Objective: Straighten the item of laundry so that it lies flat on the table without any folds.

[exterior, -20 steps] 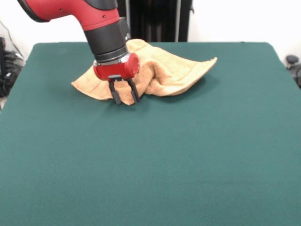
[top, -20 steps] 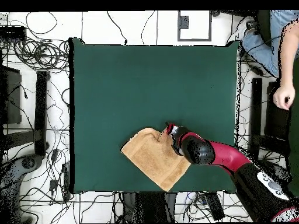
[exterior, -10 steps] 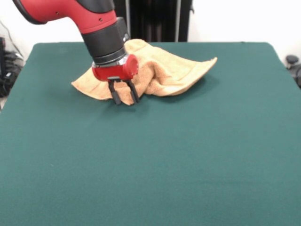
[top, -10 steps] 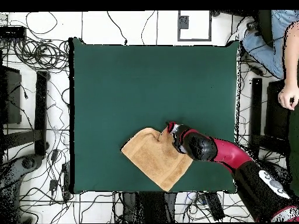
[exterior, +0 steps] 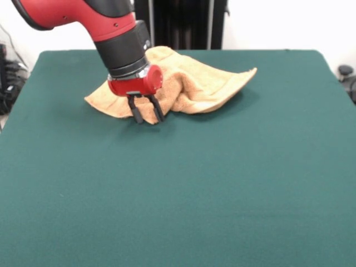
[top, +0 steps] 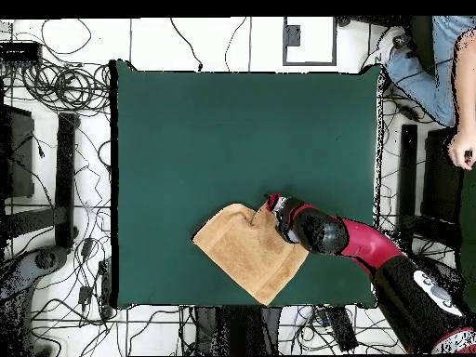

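Front view: The towel (exterior: 183, 83) lay on the table (exterior: 222, 183) near the far edge, left of ctr. It was not flat: a raised hump w/ folds ran through the middle, one corner pointed right, and the left edge drooped to the felt. The gripper (exterior: 146, 117) stood at the towel's near edge, tips down at or just above the table surface. Fingers (exterior: 136, 114) were almost fully open, w/ nothing visibly held between them; contact w/ the hem could not be confirmed, since the red wrist hid part of the cloth.

Overhead view: The towel (top: 249, 253) sat close to the table (top: 186, 130) edge at the picture's bottom, approx. mid-width, turned diamond-wise to the table edges. A small notch or tuck showed at its upper right side, next to the gripper (top: 272, 205). The arm entered from the bottom right corner and covered the towel's right side. A person's hand (top: 462, 149) showed at the right edge, off the table.

Task status: not complete. Folds remained; est. early stage. Remaining: take hold of an edge, pull the bunched cloth out, and lay it flat.
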Available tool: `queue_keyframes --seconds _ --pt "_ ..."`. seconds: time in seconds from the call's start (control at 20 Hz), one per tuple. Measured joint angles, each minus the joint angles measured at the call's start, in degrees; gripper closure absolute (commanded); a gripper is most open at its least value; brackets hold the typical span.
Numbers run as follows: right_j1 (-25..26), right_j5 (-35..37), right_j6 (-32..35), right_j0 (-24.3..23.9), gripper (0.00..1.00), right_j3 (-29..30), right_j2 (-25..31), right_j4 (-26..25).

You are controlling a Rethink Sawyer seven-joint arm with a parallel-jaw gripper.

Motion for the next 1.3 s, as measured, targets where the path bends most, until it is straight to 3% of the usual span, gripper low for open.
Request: queue_keyframes --seconds 1.3 --pt "0.3 1.4 0.0 -0.3 0.00 -0.1 0.0 2.1"
